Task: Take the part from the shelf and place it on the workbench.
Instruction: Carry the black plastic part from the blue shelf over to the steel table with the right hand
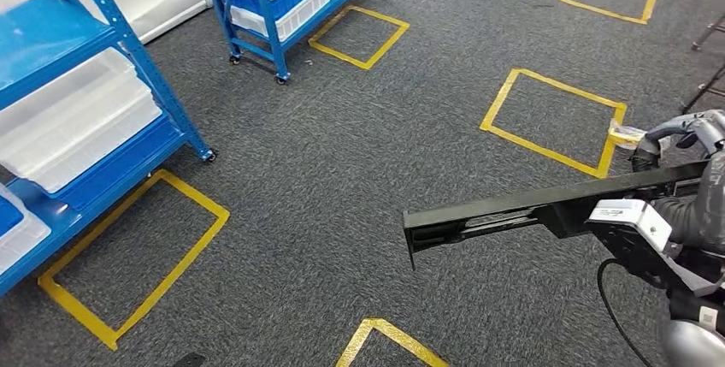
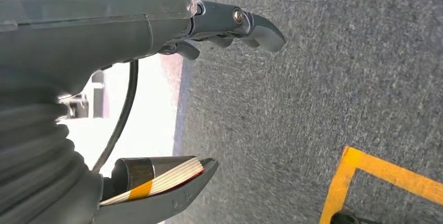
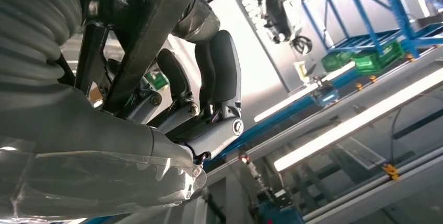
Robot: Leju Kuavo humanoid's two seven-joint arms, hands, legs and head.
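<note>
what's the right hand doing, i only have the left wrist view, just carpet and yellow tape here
Observer: In the head view the right hand holds a long black part, carried roughly level above the carpet.
Operator: fingers actually round it?
Observer: Yes, the right wrist view shows the dark fingers curled around the black bar.
Operator: any workbench ahead?
Observer: I cannot see one. The head view shows blue shelves with white bins to the left, and yellow tape squares on the floor ahead.
Operator: and my left hand?
Observer: Your own view shows it: the left hand holds nothing, fingers apart.
</note>
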